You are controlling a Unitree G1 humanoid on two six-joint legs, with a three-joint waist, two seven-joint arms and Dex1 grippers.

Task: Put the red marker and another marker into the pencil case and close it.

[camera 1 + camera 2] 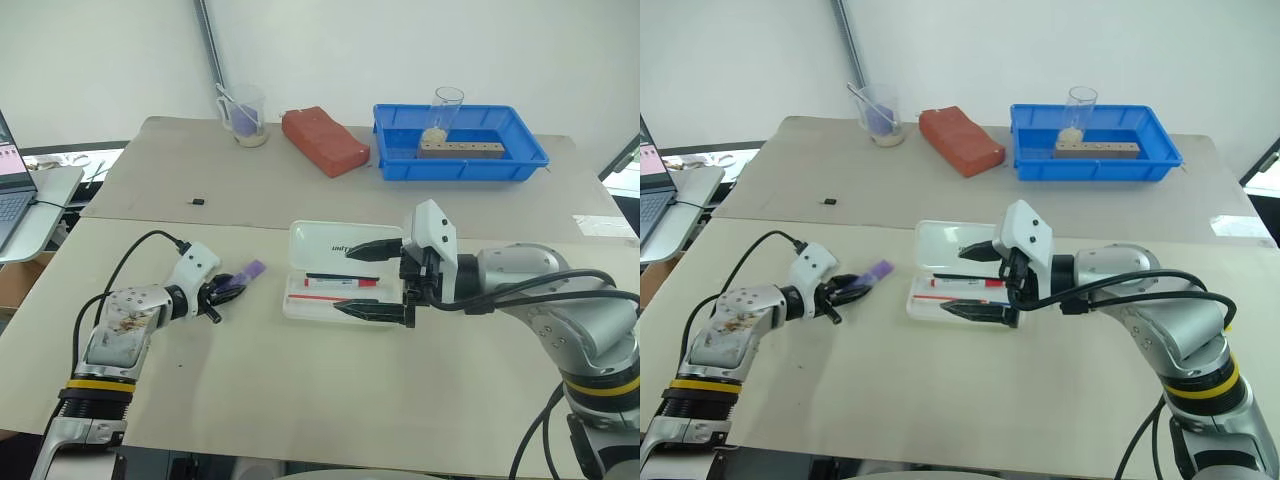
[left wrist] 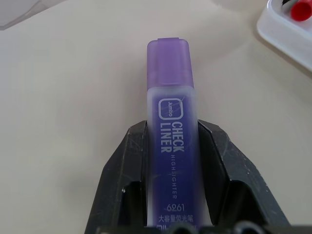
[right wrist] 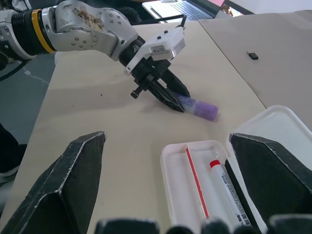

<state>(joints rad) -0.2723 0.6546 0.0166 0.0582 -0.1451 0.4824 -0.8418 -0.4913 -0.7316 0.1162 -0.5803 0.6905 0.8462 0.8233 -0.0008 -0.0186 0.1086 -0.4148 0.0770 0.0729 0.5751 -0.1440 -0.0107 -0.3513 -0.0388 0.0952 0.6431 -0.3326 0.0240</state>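
A chunky purple highlighter, the other marker, lies on the table left of the case, and my left gripper is shut on its barrel, both fingers pressed against its sides. Its cap end sticks out toward the case. The white pencil case lies open at the table's middle, lid tipped back. The red marker rests inside the tray beside a thin red stick. My right gripper is open, one finger over the lid and one over the tray's near rim, holding nothing.
At the back stand a blue bin holding a glass and a wooden block, a red brick, and a clear cup. A small black piece lies mid-table. A laptop sits off the left edge.
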